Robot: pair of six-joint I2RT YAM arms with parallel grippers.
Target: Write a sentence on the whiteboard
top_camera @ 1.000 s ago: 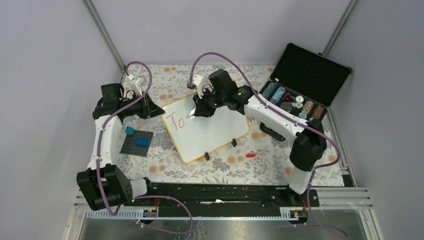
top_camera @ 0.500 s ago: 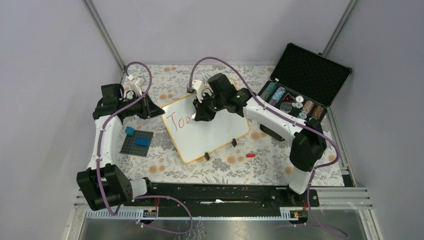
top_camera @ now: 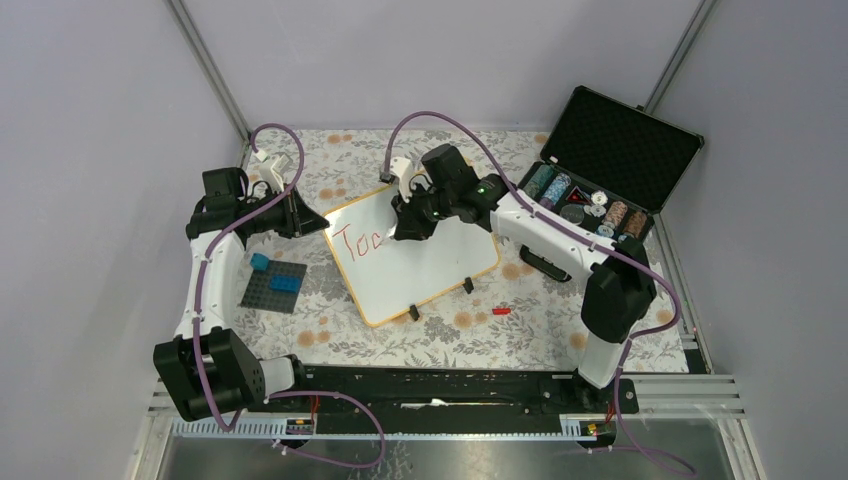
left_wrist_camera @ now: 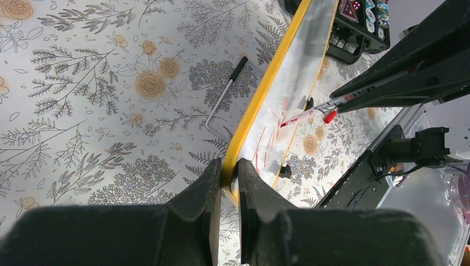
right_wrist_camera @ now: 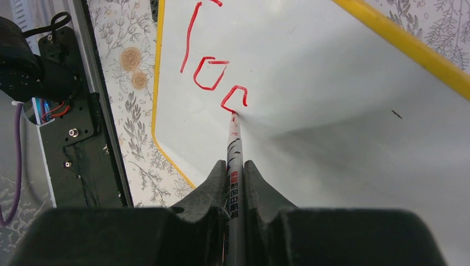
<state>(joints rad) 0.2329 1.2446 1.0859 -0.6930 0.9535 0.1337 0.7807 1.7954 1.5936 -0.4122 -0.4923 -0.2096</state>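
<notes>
Whiteboard (top_camera: 420,265) sits on the floral table (top_camera: 470,330) in my overhead feed, its long axis slanting from near-left to far-right. The left wrist camera shows my left gripper (left_wrist_camera: 229,172) pinched on the yellow rim. The right wrist camera shows my right gripper (right_wrist_camera: 235,166) clamping the marker (right_wrist_camera: 234,147), its tip touching the third red letter of the sentence (right_wrist_camera: 190,39).

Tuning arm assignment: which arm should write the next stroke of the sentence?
Right. The right pincer is shut on the marker, tip touching the whiteboard at the end of the red letters. The left pincer is clamped on the board's yellow rim, steadying it.
</notes>
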